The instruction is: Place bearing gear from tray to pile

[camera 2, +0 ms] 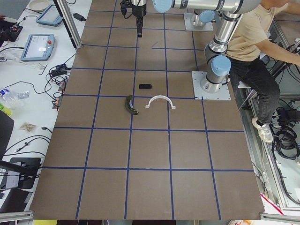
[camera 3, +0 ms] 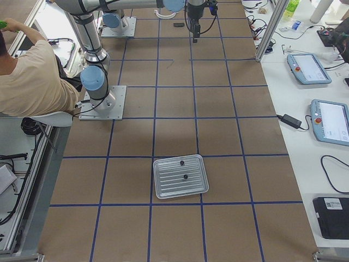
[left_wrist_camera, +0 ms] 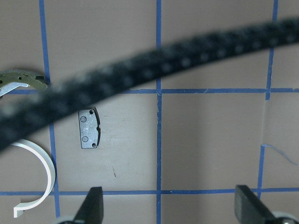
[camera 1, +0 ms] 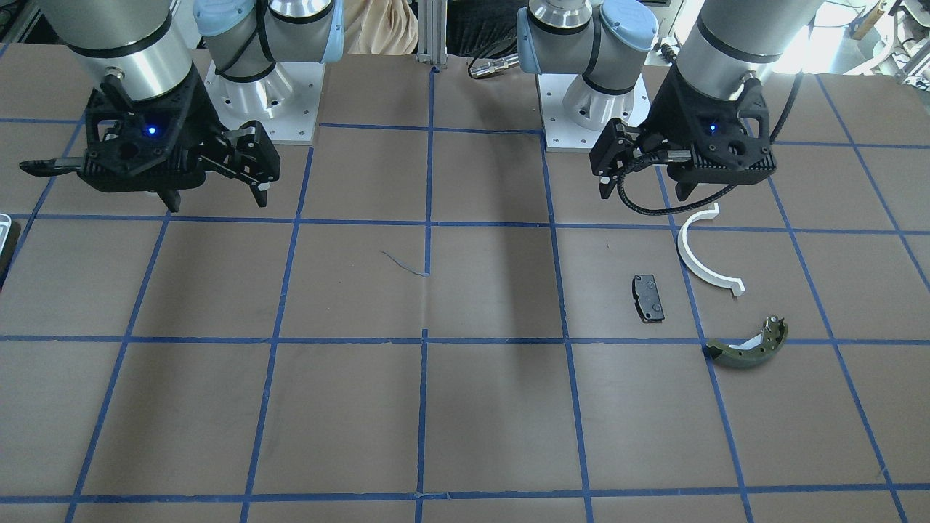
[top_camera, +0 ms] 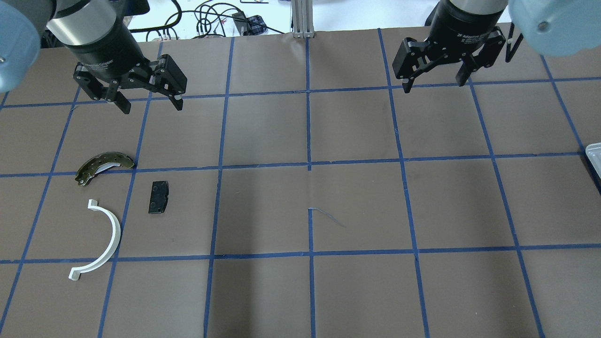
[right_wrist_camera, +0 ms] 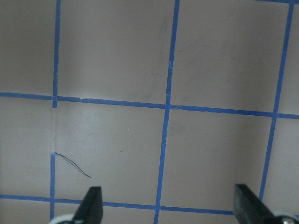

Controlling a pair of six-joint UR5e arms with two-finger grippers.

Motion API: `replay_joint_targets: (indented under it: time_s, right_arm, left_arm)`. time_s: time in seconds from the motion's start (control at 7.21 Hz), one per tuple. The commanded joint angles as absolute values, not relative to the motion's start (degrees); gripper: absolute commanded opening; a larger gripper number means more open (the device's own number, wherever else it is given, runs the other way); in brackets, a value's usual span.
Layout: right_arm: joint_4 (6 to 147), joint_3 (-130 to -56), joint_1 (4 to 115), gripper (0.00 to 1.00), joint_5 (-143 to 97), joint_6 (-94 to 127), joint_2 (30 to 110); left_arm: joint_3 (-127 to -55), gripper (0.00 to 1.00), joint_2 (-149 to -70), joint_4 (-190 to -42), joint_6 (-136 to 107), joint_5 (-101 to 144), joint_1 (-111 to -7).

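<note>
Dark bearing gear (camera 3: 185, 176) on tray (camera 3: 169, 189), orientation unclear

Silver arms (camera 1: 734, 43) with pale blue joint caps (camera 1: 628, 25) — black left tool (top_camera: 152, 107) and right tool (top_camera: 434, 83), each with a blue light (camera 1: 151, 131).

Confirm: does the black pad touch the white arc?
No, the black pad lies apart from the white arc, with a clear gap between them.

Pad (top_camera: 158, 197) right of brake shoe (top_camera: 104, 165) and half-ring (top_camera: 101, 239), tray (camera 3: 169, 188) well apart, far right
</note>
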State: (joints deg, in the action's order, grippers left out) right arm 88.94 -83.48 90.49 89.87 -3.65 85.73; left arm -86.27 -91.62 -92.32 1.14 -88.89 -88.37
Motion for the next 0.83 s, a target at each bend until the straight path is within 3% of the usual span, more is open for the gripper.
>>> replay_joint_targets:
  time_s: [0.0,0.28,0.69]
  right_arm:
    - [87.2,-83.4,85.4,1.00,89.8,-9.8,86.0]
    - [87.4,-83.5,82.3,1.00,90.7,-19.2,86.2]
    - [84.5,-85.9,63.4,1.00,90.3,-48.9,84.6]
  left_arm:
    - [-86.3,1.00,-91.9,-91.8,1.2,-88.9,-88.6]
    - [-86.6,1.00,-91.8,-90.5,1.2,-88.9,-88.8]
    - [-87.0,1.00,-91.7,-90.5,1.2,-88.9,-88.9]
